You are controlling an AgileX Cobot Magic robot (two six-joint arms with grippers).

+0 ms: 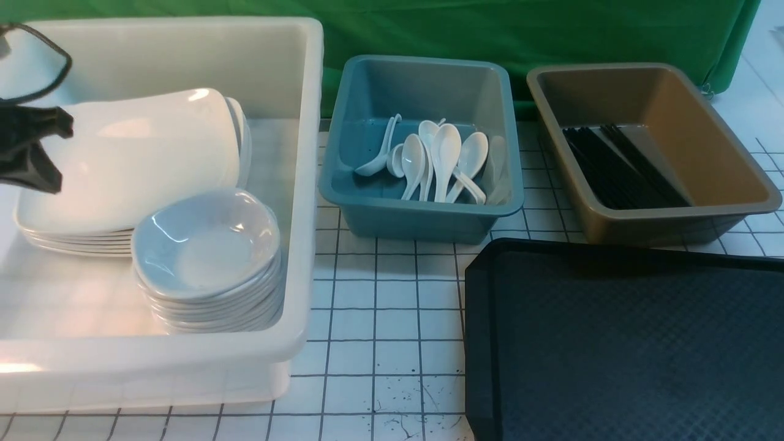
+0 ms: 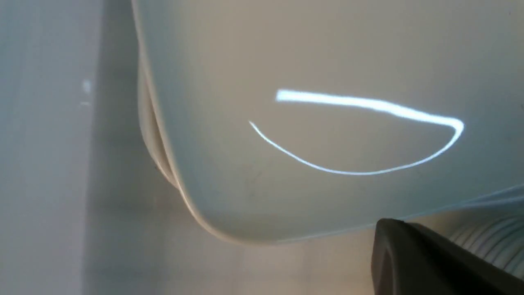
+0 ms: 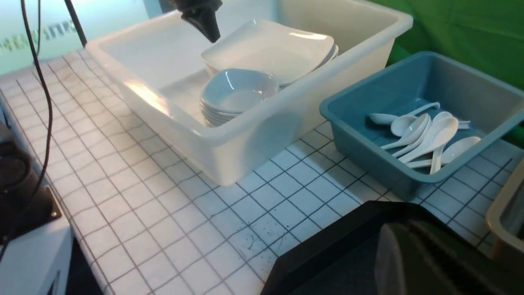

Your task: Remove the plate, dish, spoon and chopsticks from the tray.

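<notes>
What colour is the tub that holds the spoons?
Blue-grey. The tub with the spoons shows best in the front view.

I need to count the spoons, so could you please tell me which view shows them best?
The front view: the spoons lie unobstructed, seen from above, in the blue tub. The right wrist view shows them more obliquely and overlapping; the left wrist view shows none.

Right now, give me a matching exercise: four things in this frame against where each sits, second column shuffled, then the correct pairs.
Things:
1. spoons
2. chopsticks
3. plate
4. tray

Places:
A. white tub, tilted on a stack
B. brown tub
C. on the gridded tabletop, nothing on it
D. blue tub

Pairs: 1-D, 2-B, 3-A, 4-C
</notes>
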